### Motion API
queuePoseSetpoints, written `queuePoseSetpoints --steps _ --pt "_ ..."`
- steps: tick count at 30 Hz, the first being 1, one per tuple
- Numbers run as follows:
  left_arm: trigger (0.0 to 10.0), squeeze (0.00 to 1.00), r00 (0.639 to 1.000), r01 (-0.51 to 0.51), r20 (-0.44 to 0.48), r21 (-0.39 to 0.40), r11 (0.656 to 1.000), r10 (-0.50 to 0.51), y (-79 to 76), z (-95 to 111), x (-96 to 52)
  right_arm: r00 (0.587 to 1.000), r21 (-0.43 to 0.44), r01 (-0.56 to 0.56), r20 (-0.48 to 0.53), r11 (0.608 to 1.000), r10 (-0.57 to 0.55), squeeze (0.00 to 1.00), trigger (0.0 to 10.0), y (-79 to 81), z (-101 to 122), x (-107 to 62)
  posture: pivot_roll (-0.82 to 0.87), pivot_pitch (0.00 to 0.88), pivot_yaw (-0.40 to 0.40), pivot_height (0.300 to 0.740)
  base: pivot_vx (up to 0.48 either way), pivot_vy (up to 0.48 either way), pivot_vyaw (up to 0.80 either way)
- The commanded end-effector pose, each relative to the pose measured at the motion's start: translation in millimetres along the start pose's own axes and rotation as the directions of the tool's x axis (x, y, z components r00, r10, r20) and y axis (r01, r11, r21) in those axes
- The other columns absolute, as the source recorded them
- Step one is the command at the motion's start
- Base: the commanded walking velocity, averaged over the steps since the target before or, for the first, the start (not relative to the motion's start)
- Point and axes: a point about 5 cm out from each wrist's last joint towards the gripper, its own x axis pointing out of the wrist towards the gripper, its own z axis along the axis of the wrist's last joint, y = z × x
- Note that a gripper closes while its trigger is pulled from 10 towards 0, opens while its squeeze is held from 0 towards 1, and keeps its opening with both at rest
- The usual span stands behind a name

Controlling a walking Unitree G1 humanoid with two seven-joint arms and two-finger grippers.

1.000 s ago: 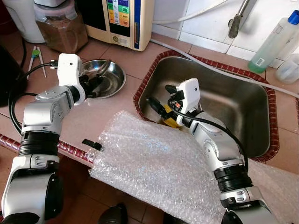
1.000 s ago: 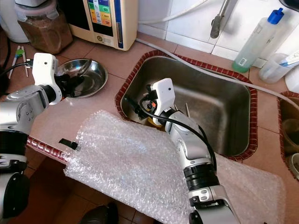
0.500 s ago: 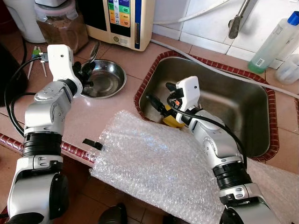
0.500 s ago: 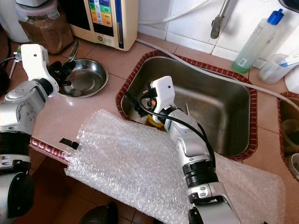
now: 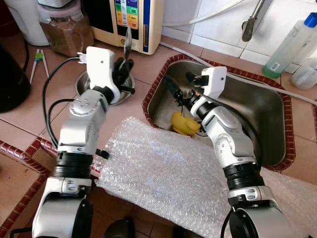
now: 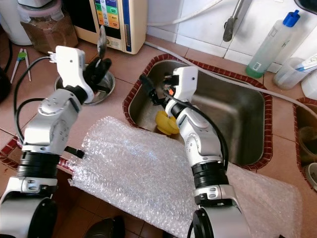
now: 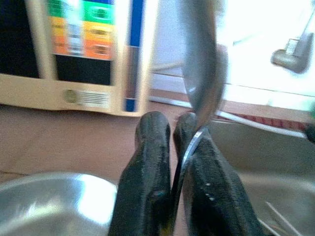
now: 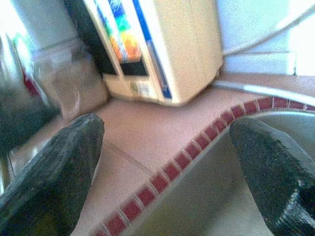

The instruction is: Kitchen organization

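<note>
One spoon pinched aloft, one yellow piece lying in the sink.

At 11 o'clock, the left gripper (image 5: 124,67) pinches one metal spoon (image 5: 128,40) by its handle, bowl upward, above one steel bowl (image 5: 81,83) on the counter. Centre, the right gripper (image 5: 184,88) hangs over the sink (image 5: 257,106) with its two fingers spread wide; one yellow object (image 5: 184,124) lies below it. One bubble-wrap sheet (image 5: 163,173) spans 6 o'clock.

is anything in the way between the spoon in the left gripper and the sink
Nothing visible blocks it. The left gripper holds the spoon above the steel bowl; the sink lies beside, with the open right gripper over its left side.
</note>
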Motion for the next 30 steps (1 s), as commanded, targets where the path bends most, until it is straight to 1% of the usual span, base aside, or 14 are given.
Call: queuePoseSetpoints --steps 1,2,4,7,11,15,16,18,22,24,26,27,28,30 --pt "0.0 0.0 0.999 0.043 0.008 0.028 0.999 -0.044 -10.4 -1 -0.8 0.999 0.066 0.008 0.041 0.998 -0.011 0.0 10.0 -1.1 9 2.2 0.05 0.163 -0.057 0.74 0.0 0.0 0.0" --pt "0.0 0.0 0.999 0.048 0.007 0.031 0.998 -0.049 -11.6 -1 -0.9 0.999 0.078 0.009 0.046 0.997 -0.013 0.0 10.0 -1.4 10 2.4 0.05 0.162 -0.057 0.74 0.0 0.0 0.0" --pt "0.0 0.0 0.997 0.073 -0.001 0.036 0.997 -0.073 -18.0 -6 -1.8 0.997 0.152 -0.009 0.079 0.988 -0.003 0.0 10.0 0.7 18 4.2 0.05 0.16 -0.054 0.74 0.0 0.0 0.0" --pt "0.0 0.0 0.997 0.073 0.0 0.03 0.997 -0.073 -18.7 -6 -2.0 0.997 0.156 -0.014 0.08 0.988 0.002 0.0 10.0 1.3 19 4.5 0.05 0.16 -0.054 0.74 0.0 0.0 0.0" --pt "0.0 0.0 0.997 0.079 -0.004 0.047 0.996 -0.079 -19.3 -7 -3.1 0.998 0.151 -0.023 0.065 0.988 0.013 0.0 10.0 2.9 17 4.8 0.05 0.159 -0.055 0.74 0.0 0.0 0.0" --pt "0.0 0.0 0.998 0.057 -0.016 0.063 0.996 -0.056 -14.0 -8 -3.5 0.998 0.154 -0.028 0.055 0.988 0.019 0.0 10.0 3.7 15 4.8 0.05 0.159 -0.054 0.74 0.0 0.0 0.0" --pt "0.0 0.0 0.999 0.048 -0.019 0.079 0.996 -0.047 -11.3 -8 -4.0 0.998 0.154 -0.026 0.052 0.988 0.018 0.0 10.0 3.6 15 4.5 0.05 0.159 -0.054 0.74 0.0 0.0 0.0" --pt "0.0 0.0 0.999 0.0 -0.035 0.164 0.986 0.005 3.5 -10 -6.2 0.999 0.149 -0.02 0.046 0.989 0.013 0.0 10.0 2.4 14 3.5 0.05 0.16 -0.054 0.74 0.0 0.0 0.0" --pt "0.0 0.0 0.997 -0.055 -0.045 0.21 0.976 0.066 22.2 -11 -9.7 0.999 0.141 -0.009 0.038 0.99 0.003 0.0 10.0 0.1 13 2.1 0.05 0.162 -0.056 0.74 0.0 0.0 0.0" --pt "0.0 0.0 0.994 -0.088 -0.045 0.262 0.961 0.103 34.8 -9 -13.3 0.999 0.132 -0.002 0.033 0.991 -0.003 0.0 10.0 -1.5 12 1.3 0.05 0.163 -0.058 0.74 0.0 0.0 0.0" --pt "0.0 0.0 0.993 -0.092 -0.046 0.27 0.959 0.108 36.1 -9 -13.7 0.999 0.132 -0.001 0.033 0.991 -0.004 0.0 10.0 -1.7 12 1.3 0.05 0.164 -0.058 0.74 0.0 0.0 0.0" --pt "0.0 0.0 0.99 -0.116 -0.045 0.271 0.955 0.133 41.7 -9 -15.1 0.999 0.131 0.001 0.033 0.991 -0.005 0.0 10.0 -2.0 12 1.1 0.06 0.164 -0.058 0.74 0.0 0.0 0.0" --pt "0.0 0.0 0.99 -0.116 -0.045 0.271 0.955 0.133 41.7 -9 -15.1 0.999 0.131 0.001 0.033 0.991 -0.005 0.0 10.0 -2.0 12 1.1 0.06 0.164 -0.058 0.74 0.0 0.0 0.0" --pt "0.0 0.0 0.987 -0.136 -0.046 0.304 0.943 0.157 50.0 -10 -17.4 1.0 0.127 0.005 0.03 0.992 -0.009 0.0 10.0 -2.7 12 1.1 0.05 0.165 -0.059 0.74 0.0 0.0 0.0"
